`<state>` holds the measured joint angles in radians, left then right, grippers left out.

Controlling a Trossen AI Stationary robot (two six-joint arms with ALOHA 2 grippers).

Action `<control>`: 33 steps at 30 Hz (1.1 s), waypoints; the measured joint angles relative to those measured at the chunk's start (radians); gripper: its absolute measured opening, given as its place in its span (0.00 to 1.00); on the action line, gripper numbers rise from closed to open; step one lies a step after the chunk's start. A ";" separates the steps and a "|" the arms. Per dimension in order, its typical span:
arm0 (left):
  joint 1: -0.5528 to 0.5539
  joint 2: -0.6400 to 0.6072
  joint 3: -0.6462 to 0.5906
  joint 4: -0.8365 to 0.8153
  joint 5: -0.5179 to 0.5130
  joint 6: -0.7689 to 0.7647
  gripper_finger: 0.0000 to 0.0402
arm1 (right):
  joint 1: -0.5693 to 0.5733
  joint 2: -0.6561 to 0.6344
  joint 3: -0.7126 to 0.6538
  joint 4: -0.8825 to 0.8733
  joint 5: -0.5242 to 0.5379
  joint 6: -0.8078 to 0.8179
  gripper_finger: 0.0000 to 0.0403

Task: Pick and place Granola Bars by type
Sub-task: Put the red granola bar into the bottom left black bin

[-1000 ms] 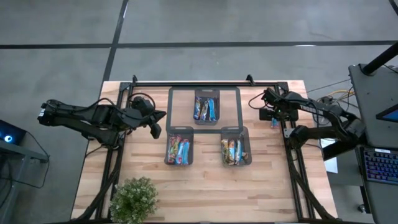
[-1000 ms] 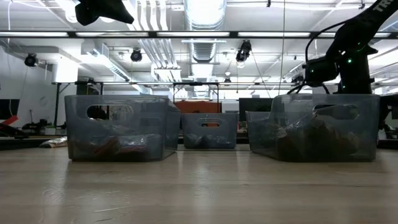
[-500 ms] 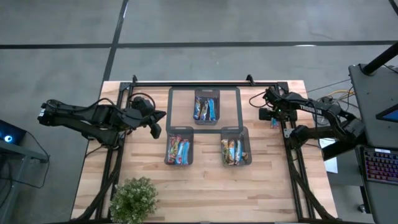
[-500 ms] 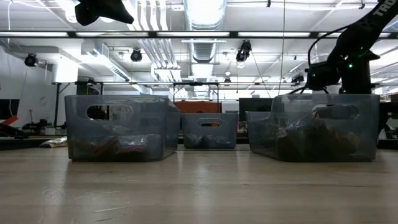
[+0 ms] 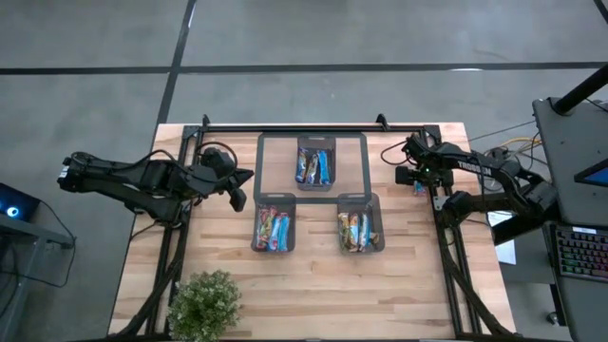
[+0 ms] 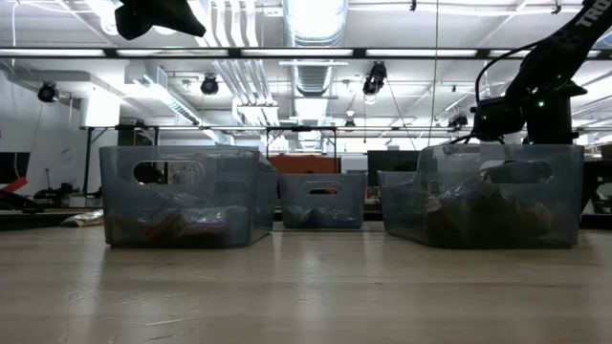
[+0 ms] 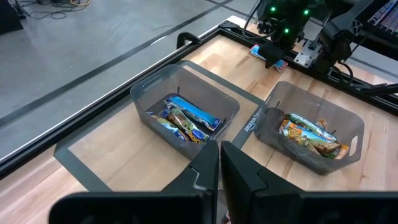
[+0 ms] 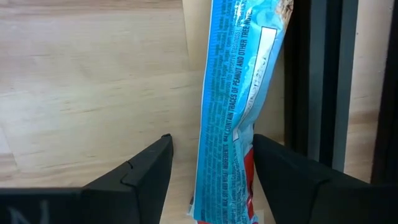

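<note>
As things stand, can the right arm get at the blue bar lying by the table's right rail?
Probably yes. The right gripper hangs just over the blue bar, open fingers either side of it and nothing between. The black rail runs close alongside the bar, which may crowd one finger.

Granola Bars point(image 5: 314, 167) sorted in bins, blue bar point(image 8: 239, 112) on table
</note>
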<state>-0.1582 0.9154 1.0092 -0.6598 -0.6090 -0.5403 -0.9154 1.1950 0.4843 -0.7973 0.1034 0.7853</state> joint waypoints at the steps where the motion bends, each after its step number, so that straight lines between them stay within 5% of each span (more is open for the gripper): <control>1: 0.000 0.000 0.000 0.000 0.000 0.000 0.00 | 0.000 0.000 0.000 0.000 0.000 0.000 0.53; 21: 0.000 0.000 0.000 0.001 0.000 -0.010 0.00 | 0.001 -0.001 -0.003 -0.003 -0.014 0.000 0.18; 33: 0.000 0.000 0.000 0.001 0.000 -0.011 0.00 | 0.001 -0.004 -0.002 -0.011 -0.008 -0.016 0.15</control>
<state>-0.1581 0.9154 1.0092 -0.6590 -0.6090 -0.5510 -0.9146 1.1905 0.4822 -0.8080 0.0958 0.7691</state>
